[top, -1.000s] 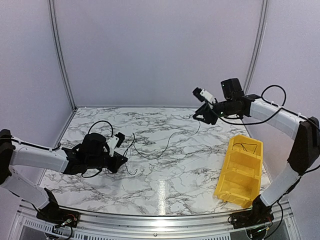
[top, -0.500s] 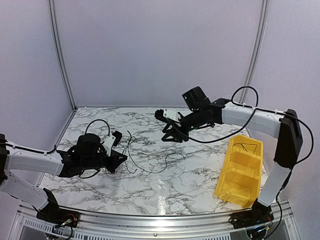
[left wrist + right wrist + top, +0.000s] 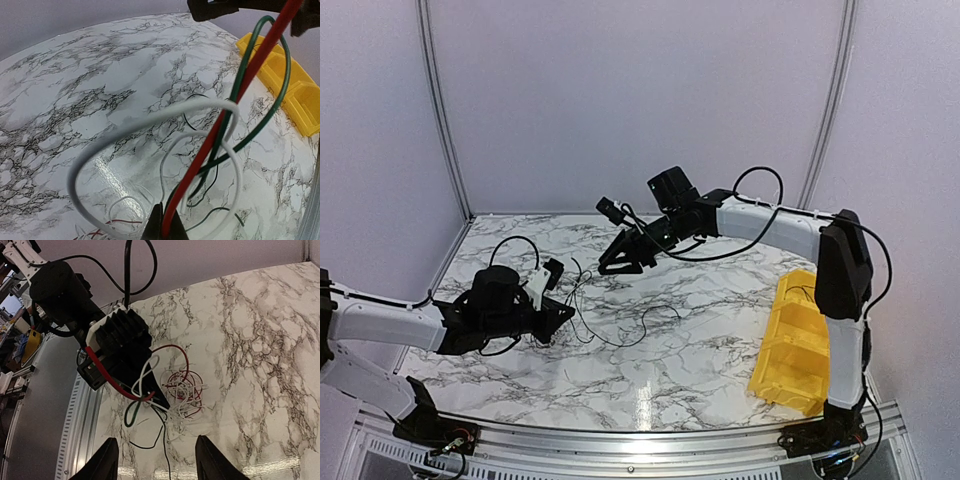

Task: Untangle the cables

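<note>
The cables are thin wires. A tangle of white and red ones (image 3: pixel 187 390) lies on the marble table beside my left gripper (image 3: pixel 125 347). My left gripper (image 3: pixel 164 227) is shut on a red wire (image 3: pixel 225 115), which rises past a big white loop (image 3: pixel 150 120) and a green loop (image 3: pixel 272 115). In the top view the left gripper (image 3: pixel 563 312) sits low at the left with the tangle (image 3: pixel 582 298) at its tip, and a black wire (image 3: pixel 642 325) trails right in a loop. My right gripper (image 3: pixel 617 262) hovers above the tangle, open and empty (image 3: pixel 155 442).
A yellow bin (image 3: pixel 800 340) stands at the right front, with a thin black wire in its far compartment; it also shows in the left wrist view (image 3: pixel 295 95). The table's metal rail (image 3: pixel 60 415) runs in front of the left gripper.
My right arm has swung from the back right over to the left, above the tangle. The black wire that stretched towards it now lies slack in a loop on the table. The left arm barely moved.
</note>
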Controlling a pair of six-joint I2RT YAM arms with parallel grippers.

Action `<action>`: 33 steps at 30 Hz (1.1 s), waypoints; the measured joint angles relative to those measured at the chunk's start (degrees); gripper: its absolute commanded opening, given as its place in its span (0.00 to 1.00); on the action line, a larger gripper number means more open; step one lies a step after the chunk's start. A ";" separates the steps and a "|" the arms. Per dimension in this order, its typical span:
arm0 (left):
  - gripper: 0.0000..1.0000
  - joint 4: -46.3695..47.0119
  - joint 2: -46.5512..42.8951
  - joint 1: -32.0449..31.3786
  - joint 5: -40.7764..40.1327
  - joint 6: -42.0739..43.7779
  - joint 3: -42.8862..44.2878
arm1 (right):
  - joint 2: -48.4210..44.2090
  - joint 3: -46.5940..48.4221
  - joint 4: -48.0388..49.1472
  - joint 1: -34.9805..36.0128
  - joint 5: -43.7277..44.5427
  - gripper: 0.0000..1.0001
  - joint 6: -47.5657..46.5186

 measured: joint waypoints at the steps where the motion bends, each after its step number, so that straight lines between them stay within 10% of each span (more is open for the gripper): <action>1: 0.00 0.00 0.04 -0.02 -0.02 0.02 0.00 | 0.24 0.13 -0.04 0.39 -0.85 0.54 0.50; 12: 0.00 0.09 0.72 -0.63 -0.04 0.11 0.00 | 2.45 1.81 0.81 2.21 -5.70 0.40 5.92; 20: 0.00 0.09 0.74 -0.70 -0.07 0.13 0.02 | 5.75 2.43 1.18 2.38 -5.77 0.06 8.72; 28: 0.58 0.22 0.63 -0.76 0.00 -0.31 0.02 | 5.79 2.29 2.27 2.38 -3.50 0.00 8.90; 33: 0.65 0.22 -3.04 -0.76 0.66 -1.44 0.02 | 5.05 0.74 2.51 2.38 -0.96 0.00 6.80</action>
